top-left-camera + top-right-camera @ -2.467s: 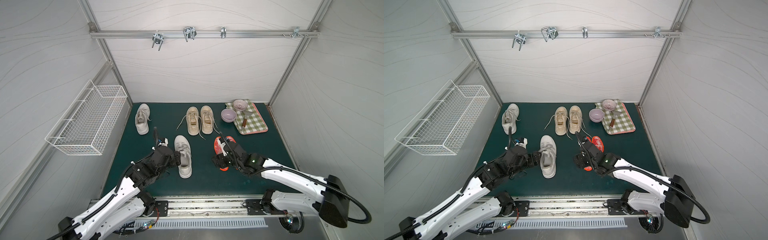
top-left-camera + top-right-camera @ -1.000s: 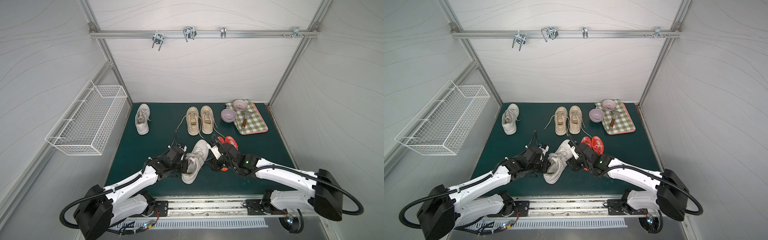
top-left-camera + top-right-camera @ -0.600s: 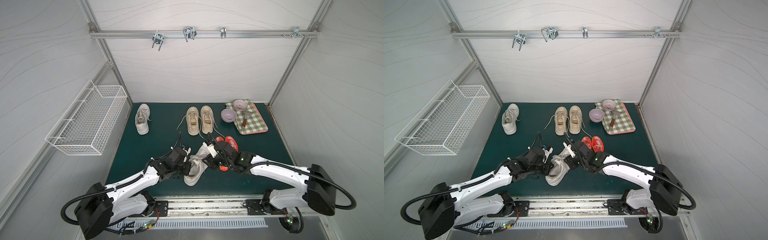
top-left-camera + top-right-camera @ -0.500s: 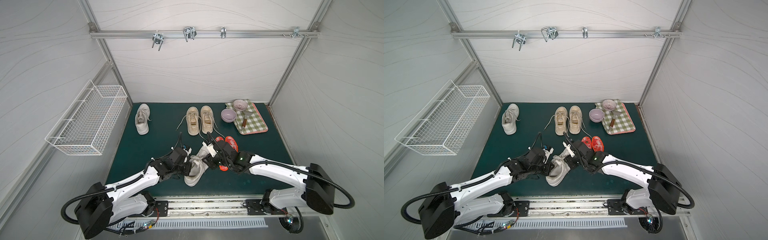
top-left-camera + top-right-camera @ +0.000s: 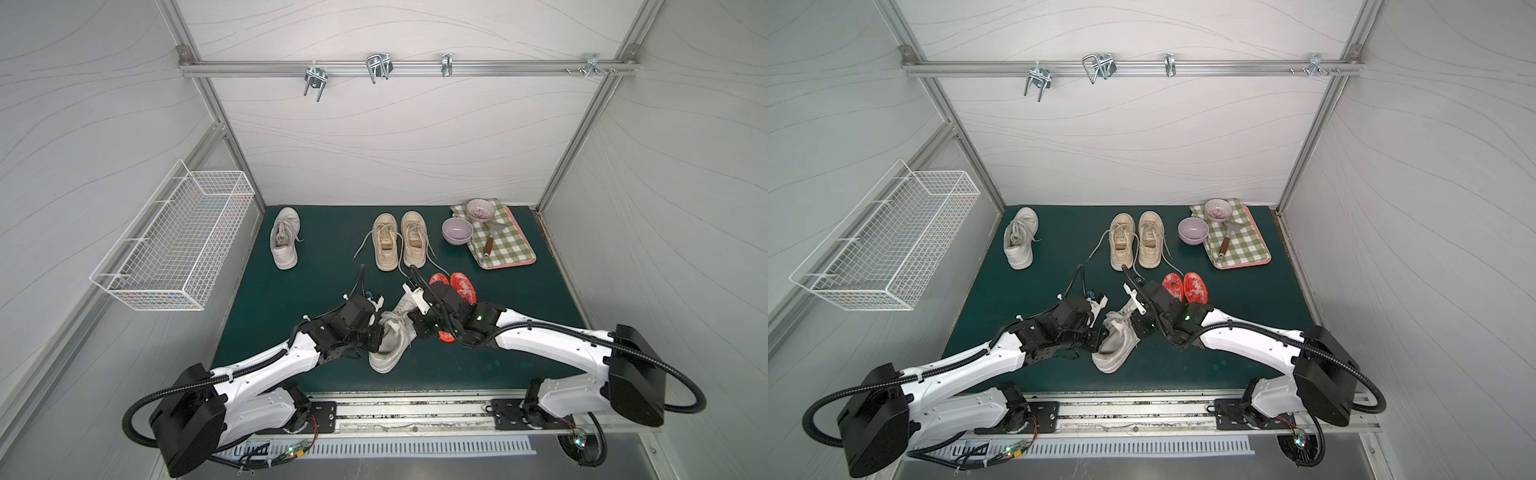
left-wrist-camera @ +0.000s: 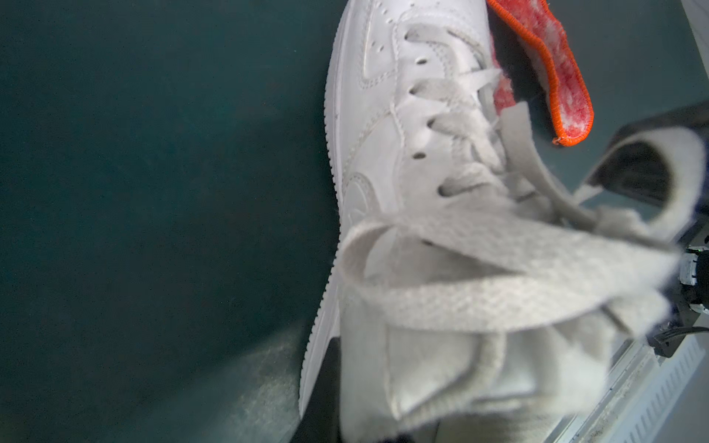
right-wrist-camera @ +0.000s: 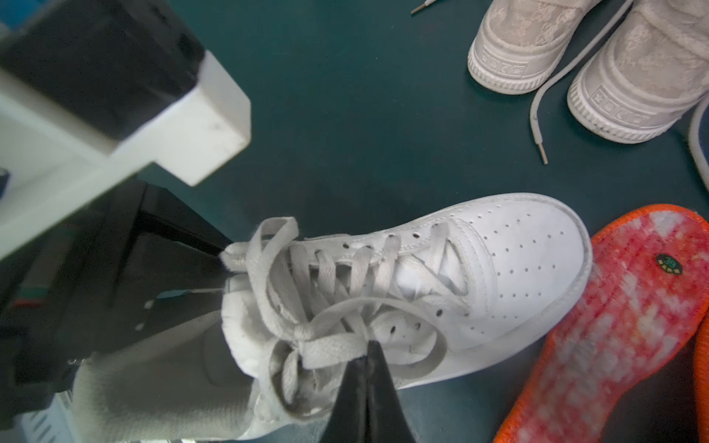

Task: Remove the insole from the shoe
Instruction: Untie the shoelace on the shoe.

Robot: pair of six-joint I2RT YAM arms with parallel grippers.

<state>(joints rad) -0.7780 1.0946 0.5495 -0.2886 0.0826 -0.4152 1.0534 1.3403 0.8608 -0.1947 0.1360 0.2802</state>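
In both top views, a white lace-up shoe [image 5: 390,338] [image 5: 1117,343] lies tilted on the green mat between my two arms. My left gripper [image 5: 376,332] [image 5: 1100,334] is shut on its heel-side collar. My right gripper [image 5: 415,328] [image 5: 1138,328] sits on the shoe's other side. In the right wrist view, the right gripper [image 7: 370,351] has its black fingers pressed together on a lace loop of the shoe [image 7: 498,268]. The shoe's pale grey inside shows there, but I cannot make out an insole in it. The left wrist view is filled by the shoe [image 6: 376,115] and its laces.
Two red, orange-edged insoles [image 5: 461,282] [image 5: 1187,286] [image 7: 633,326] [image 6: 552,69] lie beside the shoe's toe. Further back are a beige pair of shoes [image 5: 399,239], another white shoe [image 5: 284,239], a lilac bowl [image 5: 457,230] and a checked cloth [image 5: 505,245]. A wire basket [image 5: 178,245] hangs on the left wall.
The right gripper moved from the red insoles to the shoe and closed on its lace. The left gripper turned the shoe slantwise and tipped it toward the right arm.
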